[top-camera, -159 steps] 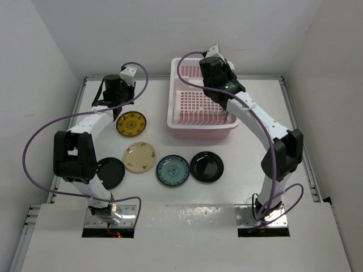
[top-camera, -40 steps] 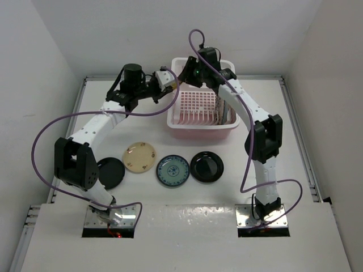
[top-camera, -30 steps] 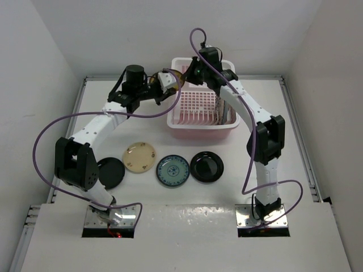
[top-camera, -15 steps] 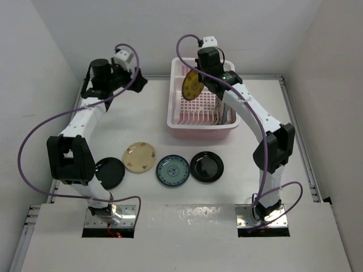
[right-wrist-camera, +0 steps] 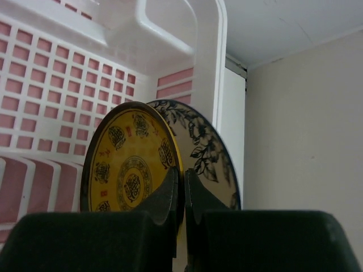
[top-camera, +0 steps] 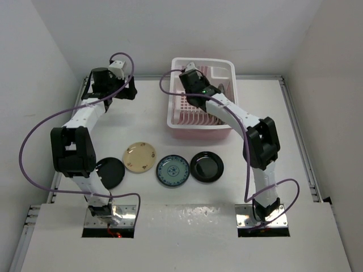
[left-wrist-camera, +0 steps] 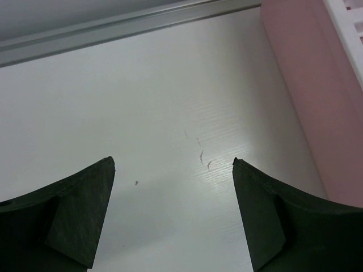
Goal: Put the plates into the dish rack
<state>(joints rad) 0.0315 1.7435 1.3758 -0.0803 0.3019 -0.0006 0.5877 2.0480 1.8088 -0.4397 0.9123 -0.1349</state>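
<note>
The pink-and-white dish rack [top-camera: 201,122] stands at the back centre of the table. My right gripper [right-wrist-camera: 182,177] is inside it, shut on the rim of the yellow patterned plate [right-wrist-camera: 125,164]. That plate stands upright on edge, right in front of a white plate with a dark leaf pattern [right-wrist-camera: 211,150]. On the table in front of the rack lie a black plate [top-camera: 109,171], a cream plate [top-camera: 139,157], a blue-green plate [top-camera: 173,170] and a second black plate [top-camera: 206,166]. My left gripper [left-wrist-camera: 173,164] hangs open and empty over bare table, left of the rack's pink wall [left-wrist-camera: 317,102].
The rack's white end wall with its handle opening [right-wrist-camera: 170,28] is just behind the two standing plates. A metal rail [left-wrist-camera: 130,25] runs along the table's back edge. The enclosure walls close in on both sides.
My left gripper opened, let go of the yellow plate and drew back to the left. My right gripper, holding that plate, swung it down into the rack beside the white patterned plate.
</note>
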